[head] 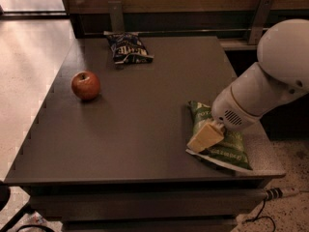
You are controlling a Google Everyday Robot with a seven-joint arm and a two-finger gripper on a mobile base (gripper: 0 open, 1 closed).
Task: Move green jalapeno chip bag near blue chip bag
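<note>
Dark grey is the colour of the big table (145,144), and most of the view is filled by it. A pale, speckled floor (29,62) is seen along the left side of the table.

A fat white robot arm (270,81) is seen coming in from the right edge of the view. It is bent down over the near right corner of the table.

The green jalapeno chip bag (229,150) is laid flat on that near right corner, close to the front edge. Part of the bag is hidden by the arm.

The gripper (205,136) is found at the end of the arm. It is cream coloured and is pressed down on the left side of the green bag. Whether it is spread apart or squeezed together is not shown.

The blue chip bag (128,47) is laid at the far side of the table, well apart from the green bag.

A red apple (86,85) is set near the left edge of the table, between the two bags but off to one side.
</note>
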